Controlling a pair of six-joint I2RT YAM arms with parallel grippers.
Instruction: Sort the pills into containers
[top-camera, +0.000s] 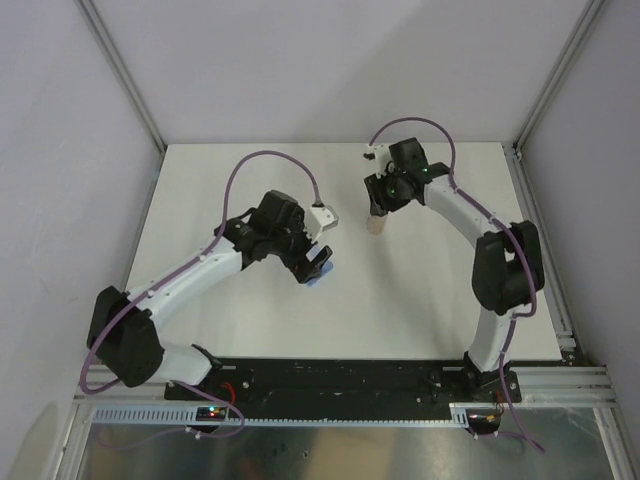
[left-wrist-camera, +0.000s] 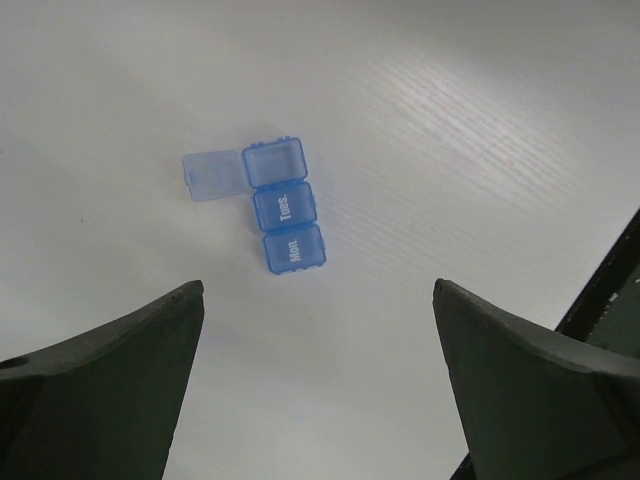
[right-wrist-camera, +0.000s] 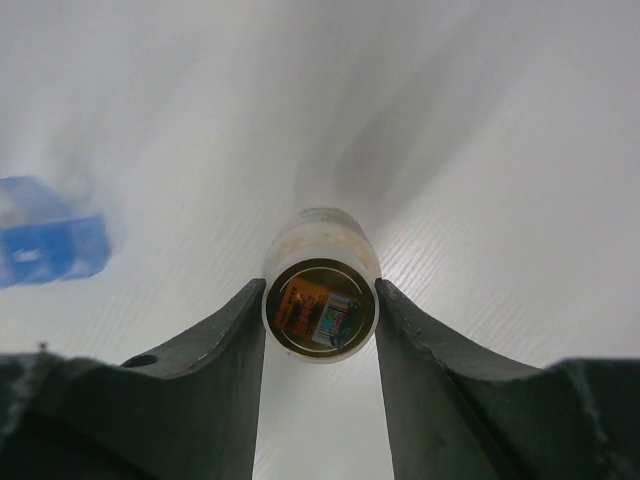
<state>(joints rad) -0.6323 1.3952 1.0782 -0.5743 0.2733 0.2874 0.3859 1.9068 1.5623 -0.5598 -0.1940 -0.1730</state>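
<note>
Left wrist: left gripper spread wide over containers, end lid open, flat on table. Right wrist only: right gripper pinching vial, orange patch on its shiny cap. Overhead, left gripper half hides containers.

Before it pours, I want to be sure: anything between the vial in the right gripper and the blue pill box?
Nothing lies on the table between vial and blue pill box. But the open left gripper hovers above the box, and only its end compartment is open; Mon and Tues are shut.
</note>
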